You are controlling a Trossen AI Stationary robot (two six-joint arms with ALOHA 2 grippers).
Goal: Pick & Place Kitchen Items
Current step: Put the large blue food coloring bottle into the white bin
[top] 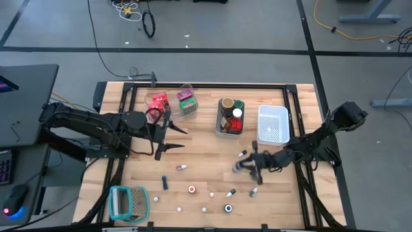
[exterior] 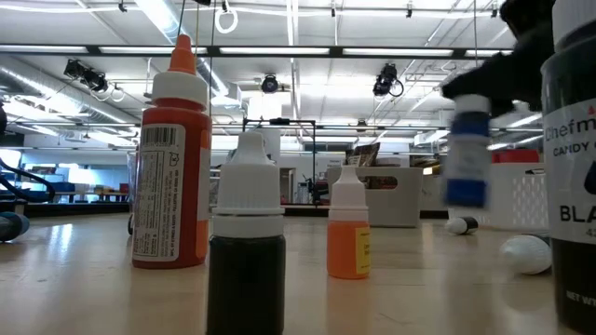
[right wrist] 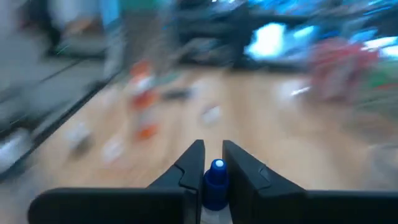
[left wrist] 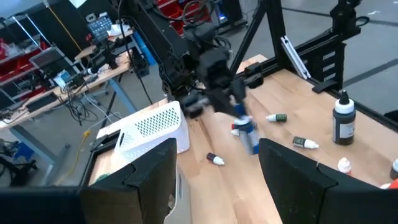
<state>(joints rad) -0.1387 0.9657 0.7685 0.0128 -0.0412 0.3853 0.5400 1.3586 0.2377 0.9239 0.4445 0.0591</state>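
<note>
We see the right gripper (top: 248,166) out over the right-hand middle of the wooden table (top: 206,187), in front of the white perforated bin (top: 273,124), and its two dark fingers (right wrist: 189,171) are pressed in on a small blue-capped bottle (right wrist: 216,180); the blue cap stands just above the fingertips with the pale body below between them. In the left wrist view the same bottle (left wrist: 247,134) hangs tilted under the right arm, clear of the tabletop, and in the low view it shows as a blurred blue-and-white shape (exterior: 466,154) lifted above the table surface. The left gripper (top: 168,138) hangs over the left half of the table, near the clear bin (top: 187,103) with the red and green packets (top: 158,102), and its fingers (left wrist: 149,174) stand wide apart with nothing between them. The grey bin (top: 229,119) beside the white one holds a brown jar (top: 228,103) and other capped jars. Many small bottles lie scattered on the front of the table, among them a dark dropper bottle (top: 165,183), a red-capped piece (top: 191,189) and tiny white pieces (top: 204,209), while the teal-and-white ribbed holder (top: 129,203) sits at the front left corner. Close to the low camera stand an orange squeeze bottle (exterior: 170,177), a dark bottle with a white cap (exterior: 247,251) and a small orange dropper bottle (exterior: 349,228), all upright.
</note>
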